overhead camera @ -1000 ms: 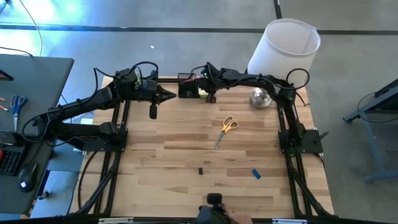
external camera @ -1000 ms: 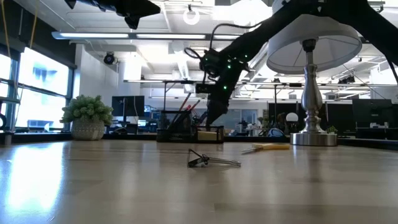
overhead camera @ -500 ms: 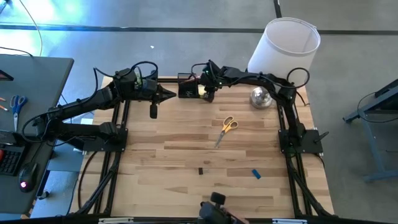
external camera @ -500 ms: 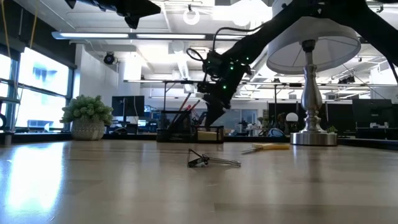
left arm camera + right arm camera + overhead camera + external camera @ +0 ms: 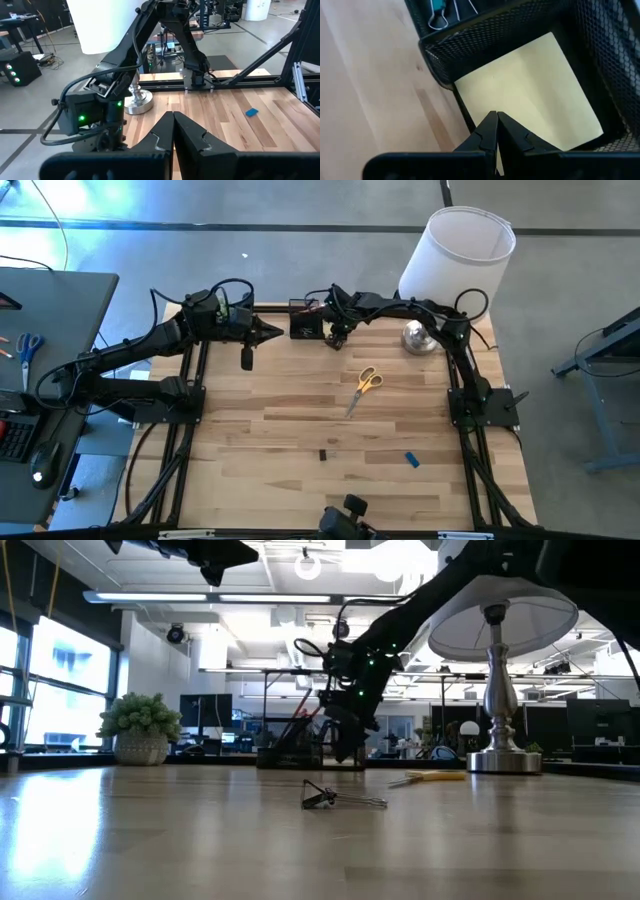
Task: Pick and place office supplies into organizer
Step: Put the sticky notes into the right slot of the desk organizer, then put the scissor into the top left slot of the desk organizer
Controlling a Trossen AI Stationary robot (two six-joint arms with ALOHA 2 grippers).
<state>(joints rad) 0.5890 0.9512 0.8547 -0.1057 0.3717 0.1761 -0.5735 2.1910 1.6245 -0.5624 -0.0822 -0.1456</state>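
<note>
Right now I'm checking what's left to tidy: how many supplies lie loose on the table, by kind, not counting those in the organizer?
Scissors: 1
Black clip: 1
Blue block: 1
Total: 3 loose. The sticky pad already lies in the organizer.
</note>
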